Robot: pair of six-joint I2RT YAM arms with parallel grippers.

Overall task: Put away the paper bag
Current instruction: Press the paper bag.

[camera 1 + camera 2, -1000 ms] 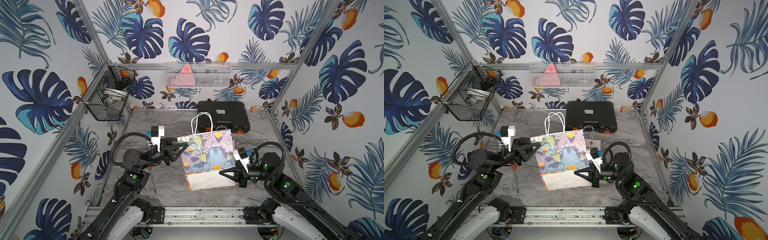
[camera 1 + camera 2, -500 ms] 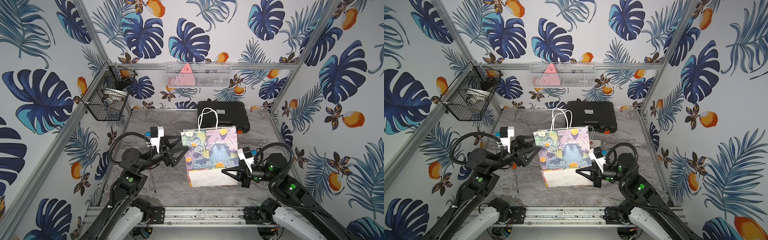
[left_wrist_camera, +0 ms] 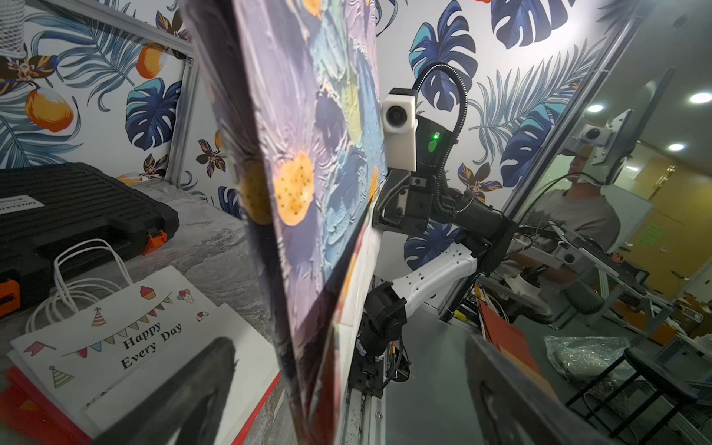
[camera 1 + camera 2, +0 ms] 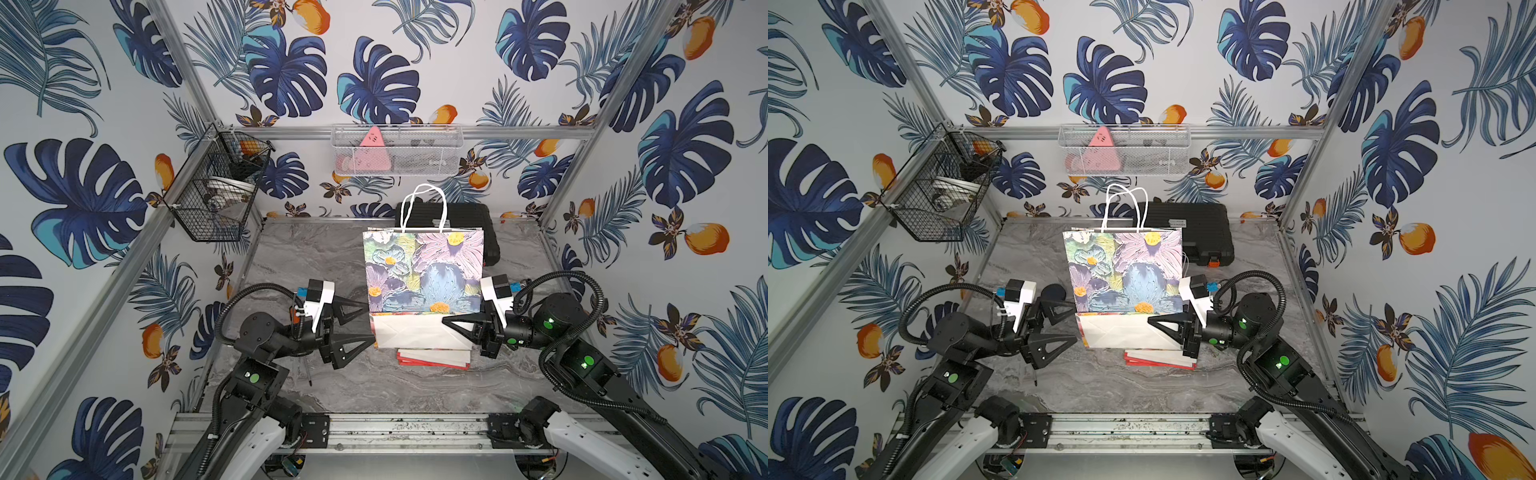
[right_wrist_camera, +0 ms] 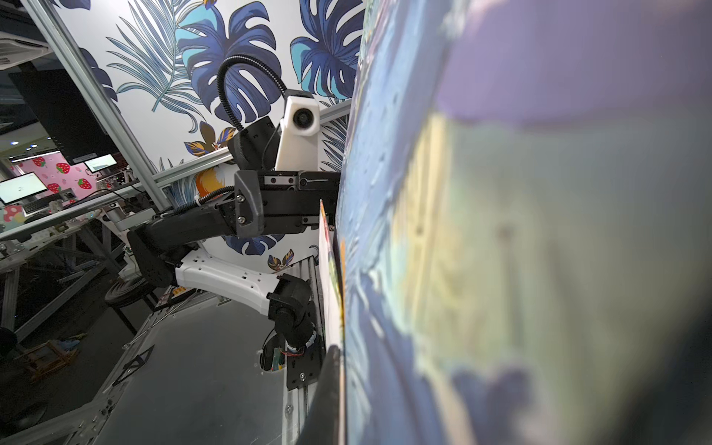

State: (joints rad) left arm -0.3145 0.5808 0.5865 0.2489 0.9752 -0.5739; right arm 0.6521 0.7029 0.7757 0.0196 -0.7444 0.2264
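We are holding the paper bag [image 4: 424, 270] upright above the stack of flat bags [image 4: 432, 358] on the surface [image 4: 311, 257], in front of the black case [image 4: 1200, 232]. Our right tool [image 4: 446, 322] is gripping its folded bottom at the right edge. Our left tool [image 4: 370, 321] is standing open just beside the left edge, gripping nothing. With only one side pinched, the bag is risking to swing, sag or slip out, and the open jaws may be knocking it.

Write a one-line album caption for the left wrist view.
Right gripper holds the floral paper bag upright, open left gripper astride its edge, birthday bag lying flat.
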